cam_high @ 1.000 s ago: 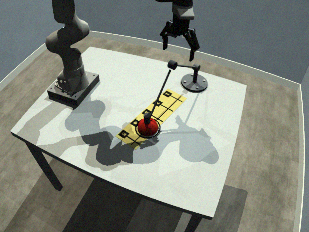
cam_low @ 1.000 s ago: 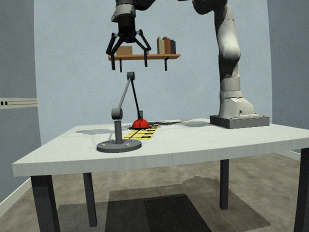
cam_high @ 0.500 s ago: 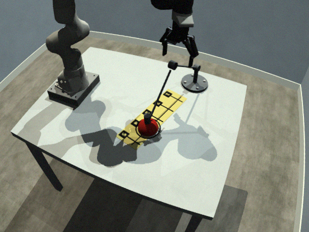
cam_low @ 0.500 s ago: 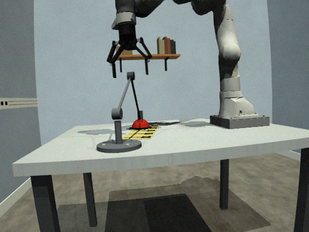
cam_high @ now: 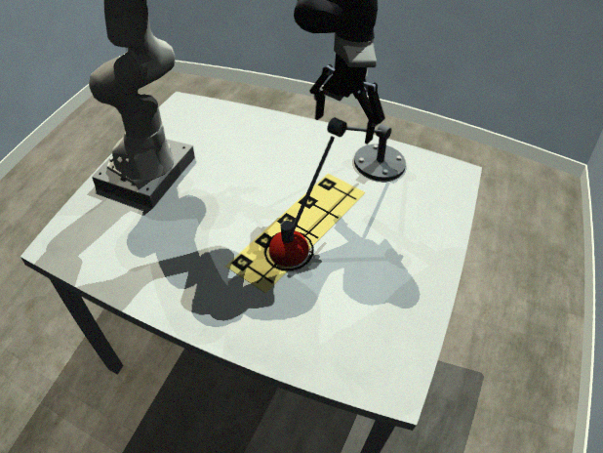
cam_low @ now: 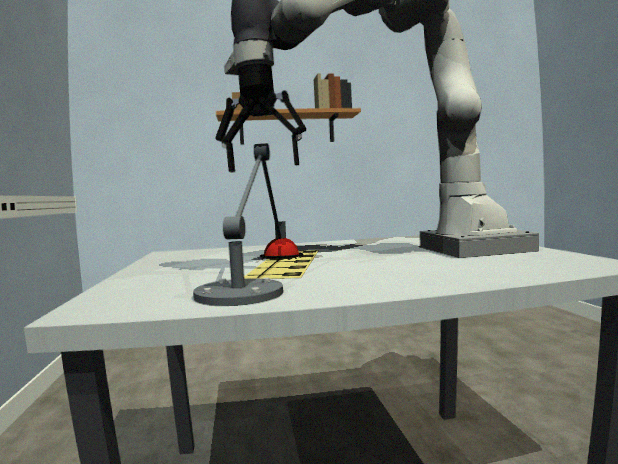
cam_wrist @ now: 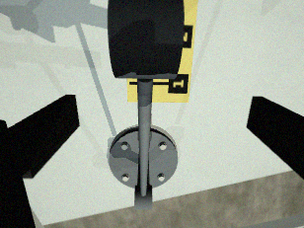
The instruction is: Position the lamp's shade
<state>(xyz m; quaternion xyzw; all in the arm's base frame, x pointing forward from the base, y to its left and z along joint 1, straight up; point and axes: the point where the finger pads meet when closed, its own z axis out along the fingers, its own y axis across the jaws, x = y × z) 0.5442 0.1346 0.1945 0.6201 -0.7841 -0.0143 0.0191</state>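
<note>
The lamp's round grey foot [cam_high: 380,163] stands at the far side of the bench. Its two thin arms meet at a dark elbow joint [cam_high: 337,127] held high. The red shade [cam_high: 289,250] rests low on the yellow strip of numbered marks [cam_high: 298,225], near the end far from the foot. My gripper [cam_high: 345,114] is open and empty, its fingers straddling the elbow joint without touching it. It also shows in the exterior view [cam_low: 262,159] just above the elbow [cam_low: 261,151]. In the wrist view the elbow [cam_wrist: 145,38] fills the top centre, with the foot [cam_wrist: 143,161] below.
My arm's base [cam_high: 143,173] stands at the left of the bench. A wall shelf with books [cam_low: 320,107] hangs behind the gripper in the exterior view.
</note>
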